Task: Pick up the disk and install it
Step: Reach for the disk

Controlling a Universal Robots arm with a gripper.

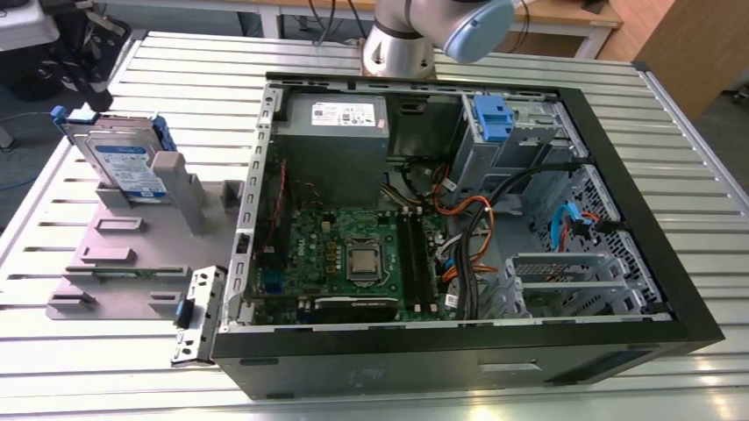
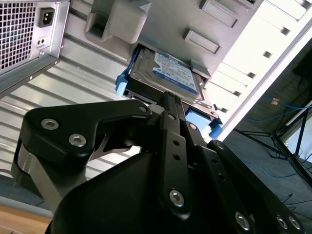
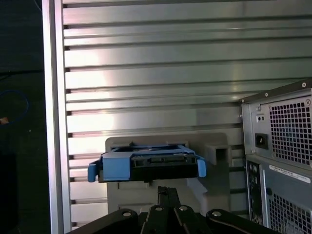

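While apart from the disk [image 3: 146, 165] in its grey stand [image 3: 217, 155], the hand [image 3: 168, 191] seemingly pressed together, empty.

- Exterior view was well lit, with pretty even light from above. The ribbed bench [image 1: 140, 79] bounced loads of it and went near-white along the exterior view's left side.
- Inside of the computer case [image 1: 468, 355] was noticeably darker, with shadow pooled under its black rim.
- First wrist view had strong glare bands across the bench slats, while the floor [image 3: 22, 122] beside them was almost black.
- The disk [image 3: 146, 165] had its near face in shade there.
- Second wrist view blew out to pure white on the far bench slats. The hand [image 2: 169, 105] was one dark mass, just tiny highlights on its screws.
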